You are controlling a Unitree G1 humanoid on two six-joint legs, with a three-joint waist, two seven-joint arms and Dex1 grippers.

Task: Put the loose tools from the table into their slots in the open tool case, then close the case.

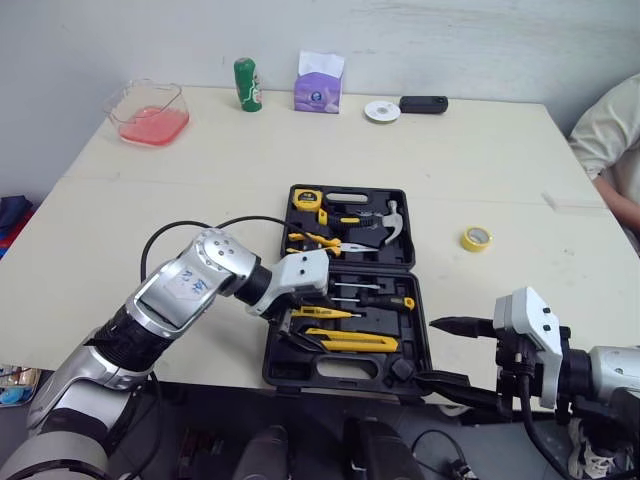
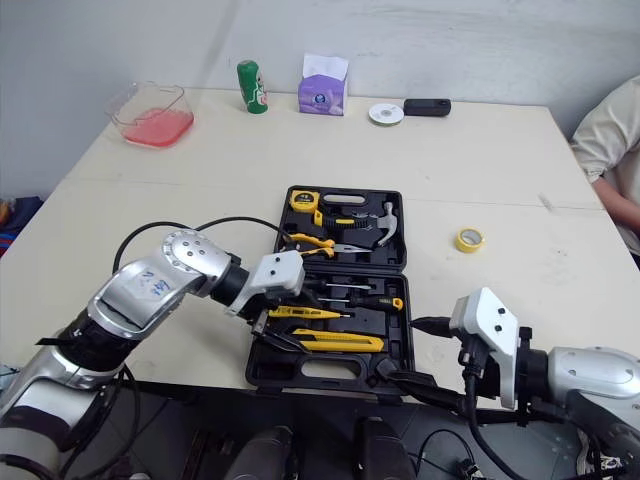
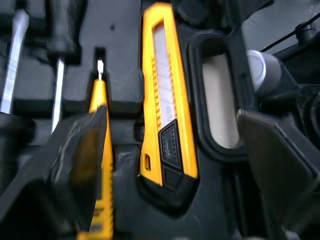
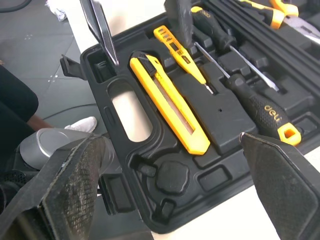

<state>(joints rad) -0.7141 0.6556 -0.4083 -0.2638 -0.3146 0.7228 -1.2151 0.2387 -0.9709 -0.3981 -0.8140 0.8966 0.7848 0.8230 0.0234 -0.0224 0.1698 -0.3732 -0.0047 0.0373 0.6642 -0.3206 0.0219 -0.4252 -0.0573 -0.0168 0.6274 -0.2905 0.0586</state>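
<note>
The black tool case point(image 1: 405, 262) lies open at the table's front middle. Its far half holds a tape measure point(image 1: 307, 198), pliers point(image 1: 315, 240) and a hammer point(image 1: 386, 224). In the near half lie screwdrivers point(image 1: 372, 298), a yellow tester pen point(image 1: 320, 313) and a yellow utility knife point(image 1: 352, 342). My left gripper point(image 1: 292, 330) hangs open just over the near half's left end, the knife point(image 3: 162, 100) lying between its fingers point(image 3: 75, 165). My right gripper point(image 1: 450, 352) stands open and empty at the case's right front corner, pointing at it. A yellow tape roll point(image 1: 476, 238) lies loose to the right.
Along the far edge stand a clear tub with pink contents point(image 1: 150, 112), a green can point(image 1: 247, 83), a purple tissue pack point(image 1: 319, 85), a white disc point(image 1: 382, 110) and a black block point(image 1: 423, 104). A person's sleeve point(image 1: 608, 130) shows at the right edge.
</note>
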